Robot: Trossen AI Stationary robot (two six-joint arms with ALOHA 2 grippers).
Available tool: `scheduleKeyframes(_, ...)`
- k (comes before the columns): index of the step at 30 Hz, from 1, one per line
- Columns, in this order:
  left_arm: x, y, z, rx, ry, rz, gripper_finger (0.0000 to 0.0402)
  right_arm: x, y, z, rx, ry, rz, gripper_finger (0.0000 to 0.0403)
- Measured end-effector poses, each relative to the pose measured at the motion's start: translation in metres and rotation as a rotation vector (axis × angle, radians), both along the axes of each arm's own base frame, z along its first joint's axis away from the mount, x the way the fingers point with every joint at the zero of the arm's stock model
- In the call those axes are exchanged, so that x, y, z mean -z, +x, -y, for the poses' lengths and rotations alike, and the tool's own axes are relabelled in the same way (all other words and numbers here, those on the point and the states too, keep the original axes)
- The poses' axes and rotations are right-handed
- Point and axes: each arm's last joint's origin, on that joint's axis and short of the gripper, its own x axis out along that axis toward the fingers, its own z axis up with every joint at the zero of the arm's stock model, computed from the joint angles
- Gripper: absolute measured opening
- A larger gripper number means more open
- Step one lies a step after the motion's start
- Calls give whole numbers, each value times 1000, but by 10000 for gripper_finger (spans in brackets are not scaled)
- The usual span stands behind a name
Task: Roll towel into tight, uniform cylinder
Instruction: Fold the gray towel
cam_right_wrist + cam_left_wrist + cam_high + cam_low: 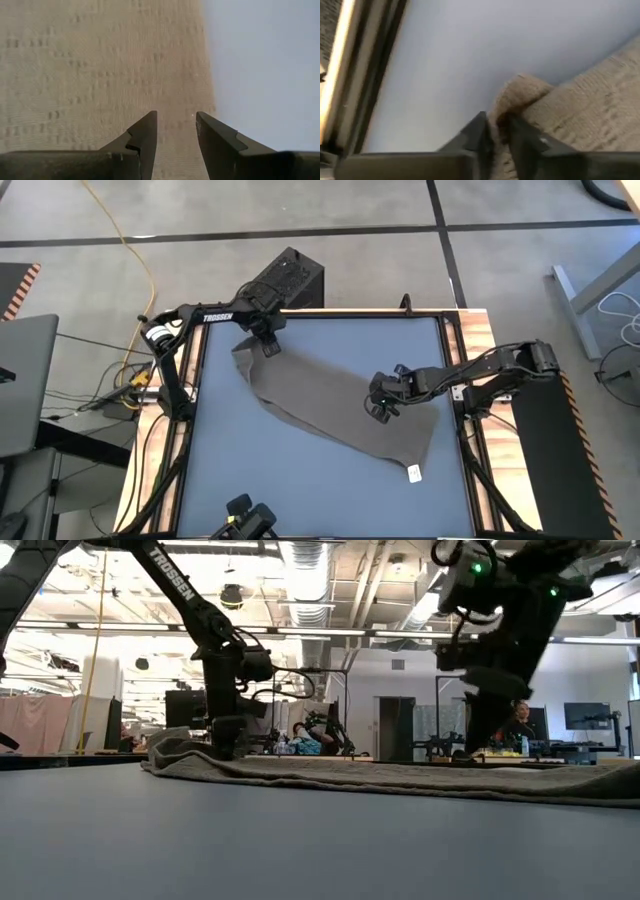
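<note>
The blue-grey desk [300,470] has a dark frame with wooden edging and stands on a grey concrete floor [380,205]; the towel [330,405] lies slantwise across it, its white tag [414,473] at the near right corner; the left pincer [268,340] is closed on the far left corner, pinching a bunched fold; the right pincer [383,402] hangs slightly parted over the towel's right half; beyond, a workshop under ceiling ducts [310,565], where a person [519,725] sits.
</note>
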Motion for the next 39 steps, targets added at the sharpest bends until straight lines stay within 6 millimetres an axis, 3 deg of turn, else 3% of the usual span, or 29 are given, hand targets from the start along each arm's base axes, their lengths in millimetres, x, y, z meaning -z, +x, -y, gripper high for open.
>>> scheduleKeyframes(2, 0, -2, -1, -12, -15, 2, 12, 12, -7, 0, 26, 8, -8, 163)
scheduleKeyframes(7, -1, -13, -6, -93, -85, 41, 2, 40, -27, 2, 117, 19, -5, 163)
scheduleKeyframes(11, -13, -28, -13, -196, -110, 93, 1, 51, -37, 0, 176, 18, 2, 163)
scheduleKeyframes(18, -48, -58, -23, -326, -64, 196, 0, 53, -38, -3, 183, -5, 15, 163)
scheduleKeyframes(24, -77, -92, -25, -416, -139, 351, 0, 53, -38, -3, 181, -14, 13, 163)
scheduleKeyframes(33, -82, -128, -35, -567, -158, 381, 0, 53, -38, -3, 180, -30, 14, 163)
scheduleKeyframes(39, -87, -140, -49, -634, -174, 557, 0, 53, -38, -2, 183, -40, 16, 163)
